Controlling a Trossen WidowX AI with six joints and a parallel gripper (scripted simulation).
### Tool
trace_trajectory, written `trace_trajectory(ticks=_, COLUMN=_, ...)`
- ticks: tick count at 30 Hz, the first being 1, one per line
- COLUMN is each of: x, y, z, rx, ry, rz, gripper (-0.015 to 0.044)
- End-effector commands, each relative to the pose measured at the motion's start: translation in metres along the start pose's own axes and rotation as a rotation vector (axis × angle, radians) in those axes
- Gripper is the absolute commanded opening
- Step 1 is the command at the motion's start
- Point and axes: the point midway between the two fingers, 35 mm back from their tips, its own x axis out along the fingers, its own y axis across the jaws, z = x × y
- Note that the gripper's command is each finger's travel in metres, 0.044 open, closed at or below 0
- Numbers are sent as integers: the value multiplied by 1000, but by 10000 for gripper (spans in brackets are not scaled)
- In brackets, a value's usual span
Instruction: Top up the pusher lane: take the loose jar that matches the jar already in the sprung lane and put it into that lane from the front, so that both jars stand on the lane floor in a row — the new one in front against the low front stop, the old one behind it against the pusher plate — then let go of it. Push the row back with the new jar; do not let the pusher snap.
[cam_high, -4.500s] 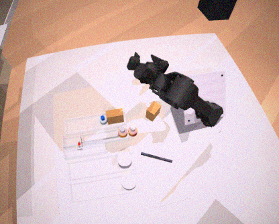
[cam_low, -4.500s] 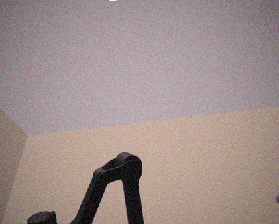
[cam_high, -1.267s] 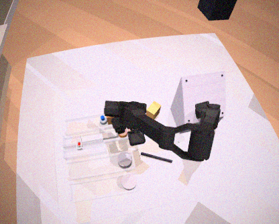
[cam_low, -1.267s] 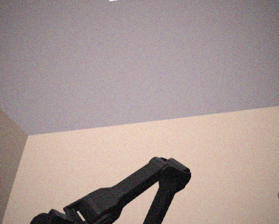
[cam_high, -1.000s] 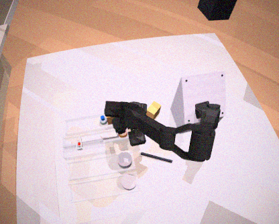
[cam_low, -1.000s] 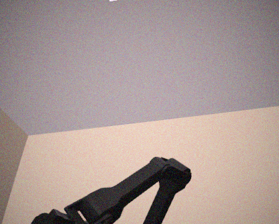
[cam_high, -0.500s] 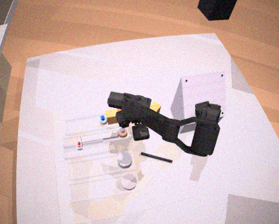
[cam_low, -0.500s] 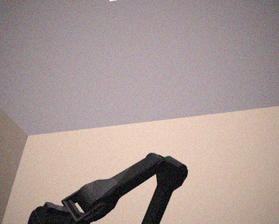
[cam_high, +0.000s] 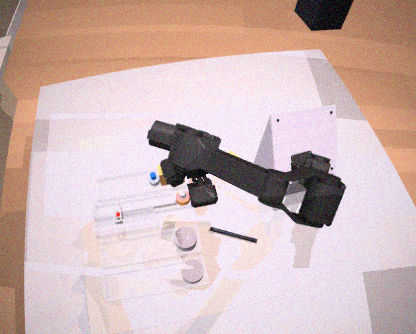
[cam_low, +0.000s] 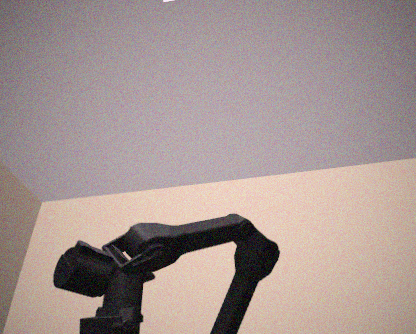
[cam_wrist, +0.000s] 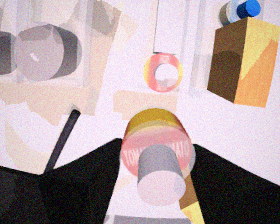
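My gripper (cam_wrist: 156, 148) (cam_high: 188, 184) is shut on the loose jar (cam_wrist: 134, 149), which has a pink-red label with tomato lettering, a gold band and a grey lid. It holds the jar up off the table; in the top view the arm hides the jar. The matching jar (cam_high: 182, 197) (cam_wrist: 162, 73), with pink and yellow edges and a pale lid, stands at the front end of the clear sprung lane (cam_high: 134, 207). In the wrist view it is beyond the held jar and lower. The pusher plate behind it is hard to make out. The exterior view shows only the arm.
A blue-capped jar (cam_high: 153, 177) (cam_wrist: 248, 8) and a yellow-brown box (cam_wrist: 226, 57) are beside the lane. Grey-lidded jars (cam_high: 186, 238) (cam_high: 192, 271) stand in neighbouring lanes. A black rod (cam_high: 233, 235) (cam_wrist: 62, 141) lies in front. A white panel (cam_high: 306, 135) stands near the arm's base.
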Motion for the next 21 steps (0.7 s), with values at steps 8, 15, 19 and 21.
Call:
trace_trajectory(ticks=8, x=27, y=-5, z=-3, rx=4, ry=0, rz=-4, gripper=0)
trace_trajectory(ticks=15, x=46, y=-8, z=-7, rx=10, ry=1, rz=-2, gripper=0)
trace_trajectory(ticks=19, x=55, y=-8, z=-6, rx=10, ry=1, rz=-2, gripper=0)
trace_trajectory(ticks=21, x=63, y=-7, z=-6, rx=10, ry=1, rz=-2, gripper=0)
